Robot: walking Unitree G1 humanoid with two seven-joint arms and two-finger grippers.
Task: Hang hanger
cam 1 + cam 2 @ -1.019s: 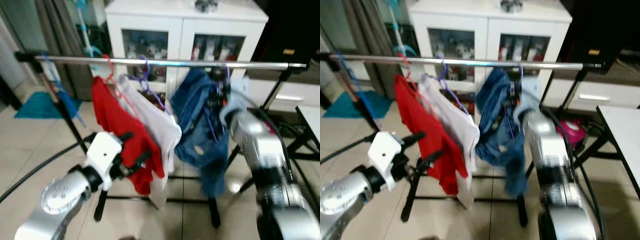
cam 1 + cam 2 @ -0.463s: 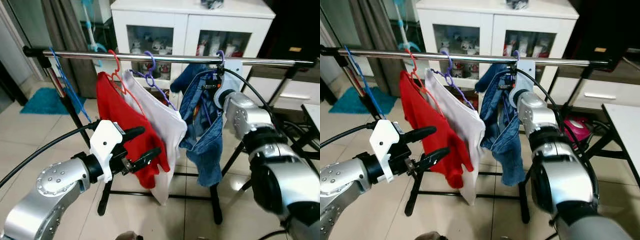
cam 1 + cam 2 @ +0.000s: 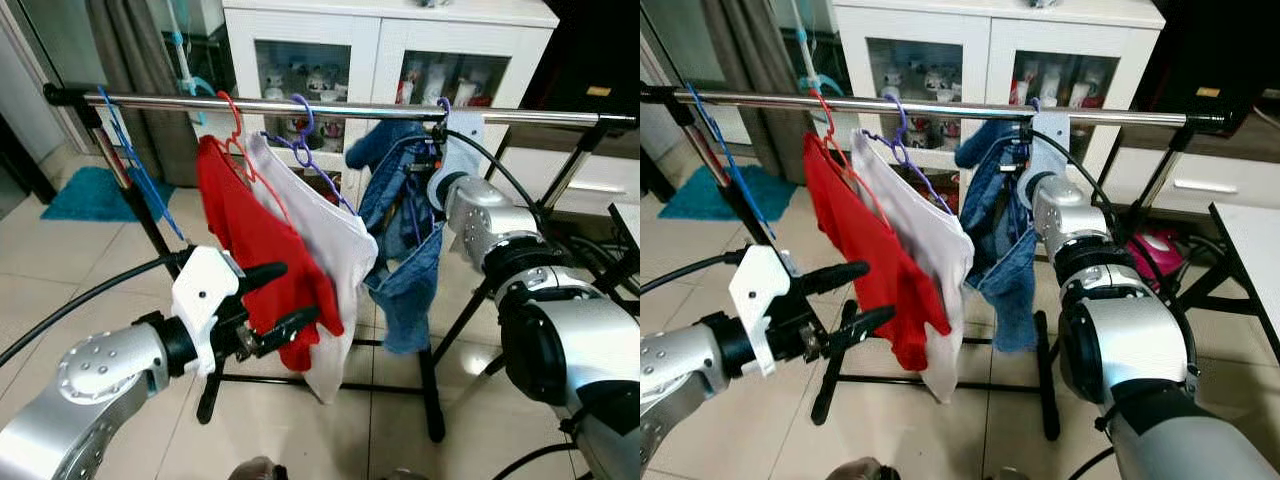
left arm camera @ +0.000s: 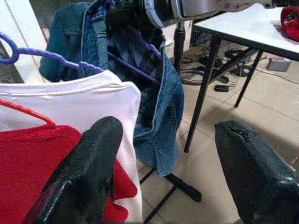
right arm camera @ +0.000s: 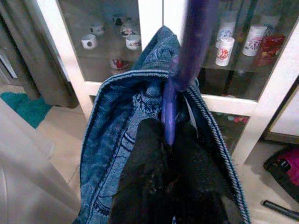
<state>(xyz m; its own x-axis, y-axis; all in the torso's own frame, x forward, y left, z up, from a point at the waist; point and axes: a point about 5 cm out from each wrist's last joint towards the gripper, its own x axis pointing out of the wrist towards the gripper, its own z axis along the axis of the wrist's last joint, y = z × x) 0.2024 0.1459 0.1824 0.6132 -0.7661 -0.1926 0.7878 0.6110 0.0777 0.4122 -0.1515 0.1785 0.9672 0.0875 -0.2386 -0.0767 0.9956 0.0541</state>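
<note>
A blue denim jacket [image 3: 400, 205] hangs on a purple hanger [image 5: 169, 112] whose hook [image 3: 443, 104] sits at the chrome rail [image 3: 350, 108] of a clothes rack. My right gripper [image 3: 430, 168] is raised just under the rail and is shut on the hanger's neck, with the jacket's collar around its fingers [image 5: 145, 158]. My left gripper [image 3: 282, 298] stands open low in front of the rack, close to the hem of a red shirt [image 3: 250, 230], with nothing between its fingers [image 4: 88, 172].
A white shirt [image 3: 322, 232] on another purple hanger hangs between the red shirt and the jacket. A bare blue hanger [image 3: 130, 160] hangs at the rail's left end. A white glass-door cabinet [image 3: 385, 45] stands behind, a white table [image 3: 1252, 262] at the right.
The blur has gone and the view has shifted a little. My right gripper stays at the rail with the hanger; the jacket's lower part has swung. The left gripper has moved slightly.
</note>
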